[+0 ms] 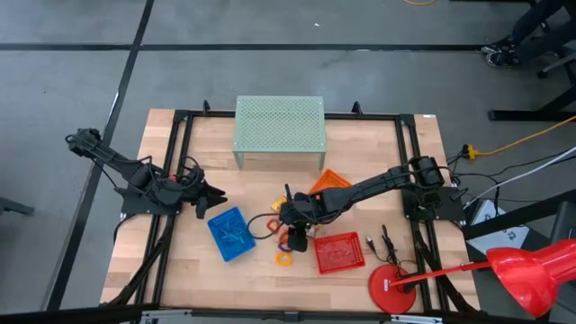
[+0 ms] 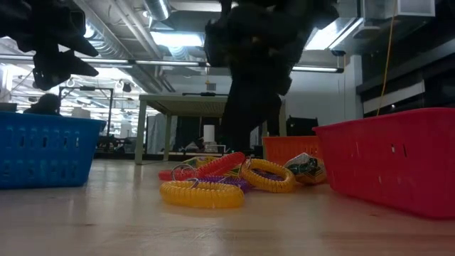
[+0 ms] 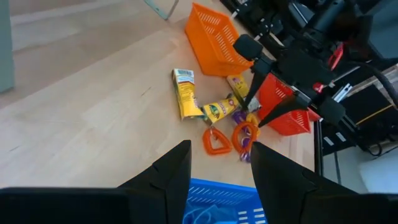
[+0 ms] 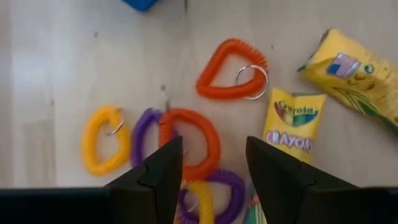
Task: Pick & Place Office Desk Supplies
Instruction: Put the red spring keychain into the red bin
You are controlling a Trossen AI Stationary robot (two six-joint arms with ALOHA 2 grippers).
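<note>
Right hand point(image 4: 208, 171) open, empty, hovering over the coil loops point(image 4: 189, 140) piled mid-counter beside the crayon box point(image 4: 292, 121); left hand point(image 3: 217, 168) open above the blue basket point(image 3: 217, 202). Loops look light, springy and tangle-prone, so pinch one coil's rim at the pile's edge.

Coil loops point(image 4: 189, 140), orange, yellow, purple, clustered flat on table beside yellow crayon boxes point(image 4: 293, 118).

orange coil loop point(image 4: 227, 70), yellow crayon box point(image 4: 290, 124), blue basket point(image 1: 230, 233), red basket point(image 1: 339, 252)
</note>
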